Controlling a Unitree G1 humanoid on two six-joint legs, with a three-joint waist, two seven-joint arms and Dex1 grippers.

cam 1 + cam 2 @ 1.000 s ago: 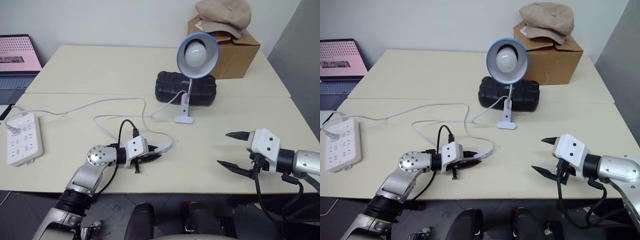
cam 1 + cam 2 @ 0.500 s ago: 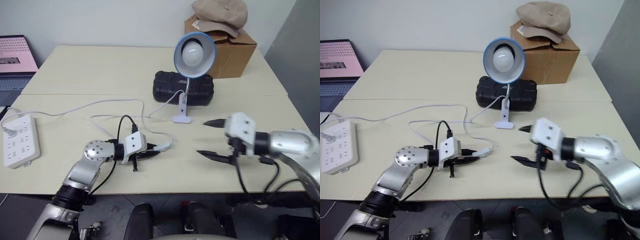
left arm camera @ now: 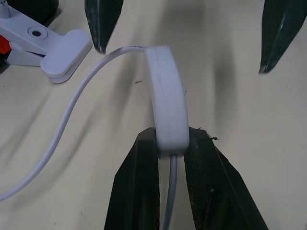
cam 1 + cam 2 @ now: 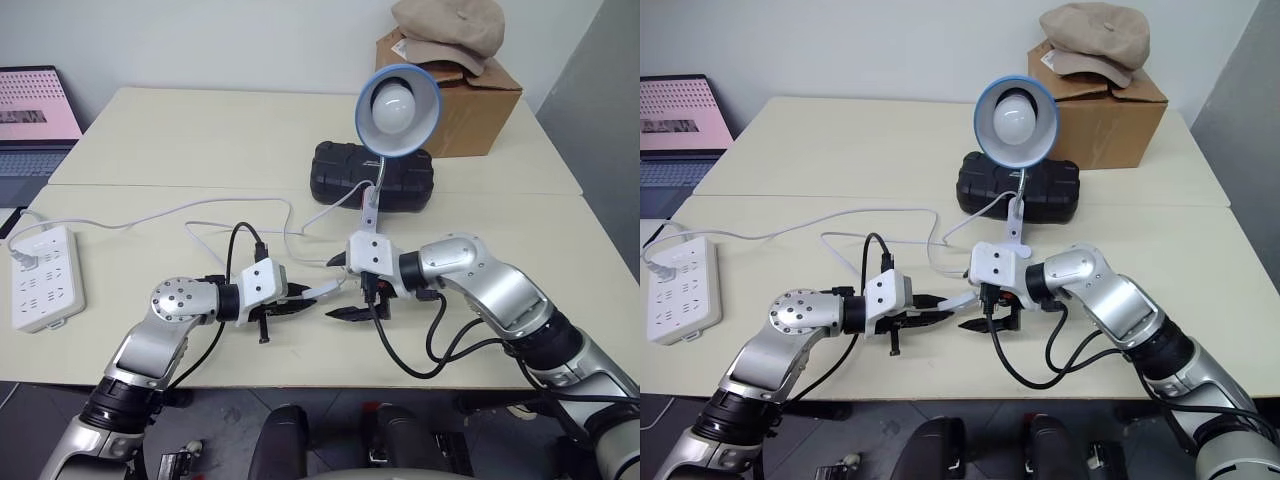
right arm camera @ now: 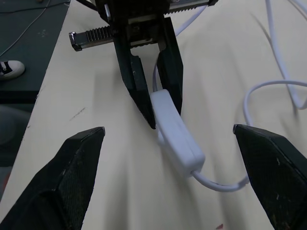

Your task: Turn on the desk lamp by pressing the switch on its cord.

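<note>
The desk lamp (image 4: 398,97) stands mid-table, its blue-rimmed shade facing me, on a white clip base (image 3: 57,52). Its white cord (image 4: 200,207) loops across the table toward the left. My left gripper (image 4: 298,301) is shut on one end of the white switch (image 4: 322,291), holding it just above the tabletop. The switch's free end (image 3: 168,96) sticks out past the black fingers (image 3: 139,182). My right gripper (image 4: 336,289) faces the left one, open wide. Its fingertips (image 5: 91,143) stand on either side of the switch (image 5: 177,134) without touching it.
A white power strip (image 4: 45,278) lies at the left edge with the cord plugged in. Behind the lamp sits a black case (image 4: 340,170). At the back right a cardboard box (image 4: 470,105) carries a beige hat (image 4: 450,25). A laptop (image 4: 35,110) stands far left.
My right gripper has swept left from the table's right side and now straddles the switch, still open. The left gripper has lifted the switch slightly.
</note>
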